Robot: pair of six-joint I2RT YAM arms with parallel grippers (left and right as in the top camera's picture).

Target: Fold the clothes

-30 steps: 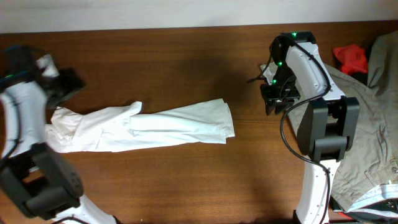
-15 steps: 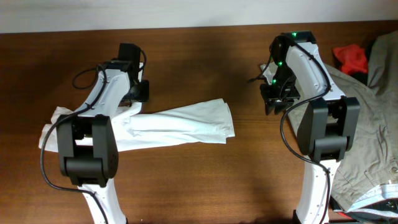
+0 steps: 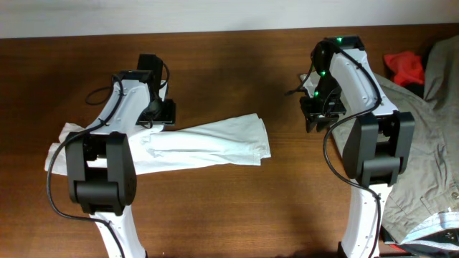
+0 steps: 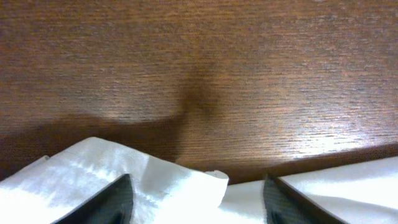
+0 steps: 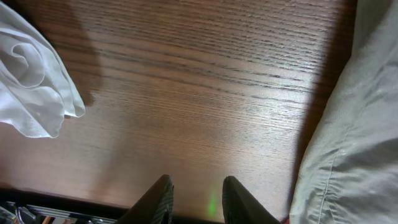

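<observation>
The clothes [image 3: 201, 147], a long wrinkled white garment, lie flat across the left half of the table, reaching from the left edge to about the middle. My left gripper [image 3: 161, 115] hovers at its upper edge. In the left wrist view that gripper [image 4: 198, 186] is open, its dark fingers [image 4: 115, 200] wide apart, with a curled white flap [image 4: 186, 183] of the clothes between them. My right gripper [image 3: 313, 118] is off to the right over bare wood. Seen from its wrist, the right gripper [image 5: 198, 186] is open a little with nothing between the fingers.
A khaki-grey garment [image 3: 423, 143] is heaped at the table's right side and shows at the right of the right wrist view [image 5: 354, 137]. A small red cloth [image 3: 405, 66] lies at the back right. Brown wooden table [image 3: 215, 64] stretches behind the clothes.
The left arm swung in from the far left to the garment's upper edge, then edged slightly closer to it. Its jaws narrowed. The right arm stayed still.
</observation>
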